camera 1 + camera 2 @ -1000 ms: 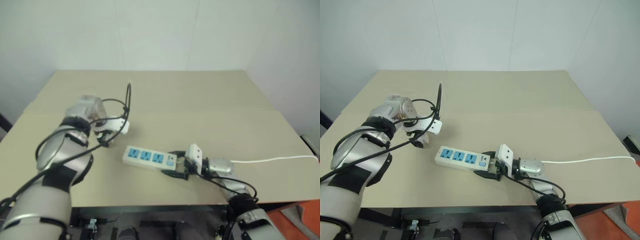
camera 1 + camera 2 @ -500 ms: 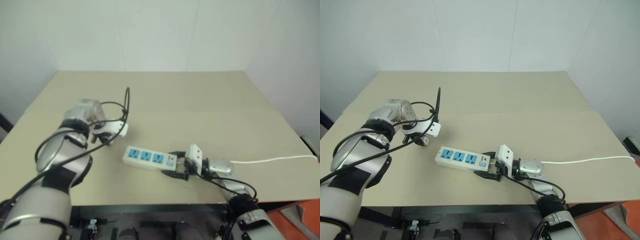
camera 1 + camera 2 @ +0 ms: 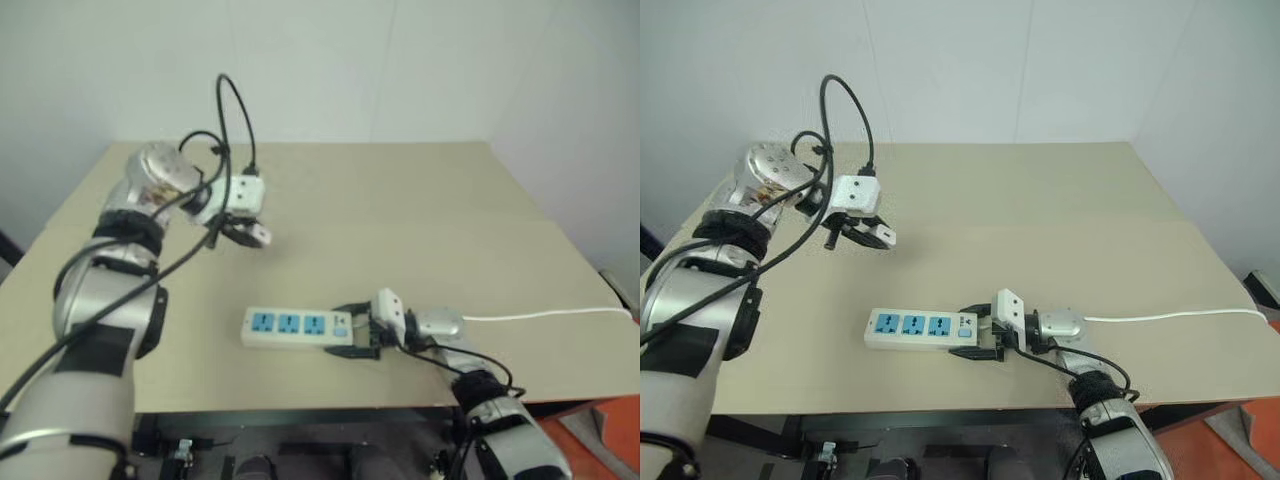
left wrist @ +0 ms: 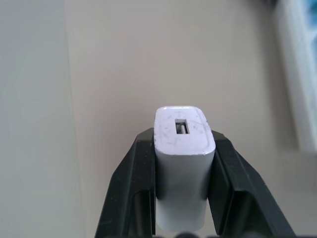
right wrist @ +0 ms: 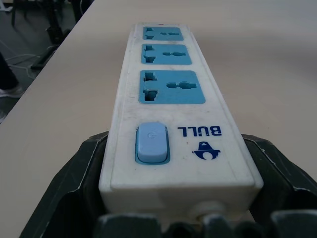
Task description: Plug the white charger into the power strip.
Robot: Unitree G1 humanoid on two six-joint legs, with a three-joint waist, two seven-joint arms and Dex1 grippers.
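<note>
Gripping the white charger [image 4: 182, 163] between its two black fingers [image 4: 130, 193], the left gripper [image 3: 868, 231] hangs raised above the table [image 3: 1040, 200], well apart from the power strip [image 3: 920, 328]. Its wrist view shows what the head views cannot: the charger's free end carries a small rectangular port, and both pads press flat on its sides. The right gripper [image 3: 980, 338] is clamped on the strip's switch end, with the thin white cord [image 3: 1170, 317] running off behind it. From that wrist view the pale blue switch [image 5: 152, 144] sits nearest the fingers, three blue socket faces [image 5: 172, 87] lined up beyond it.
</note>
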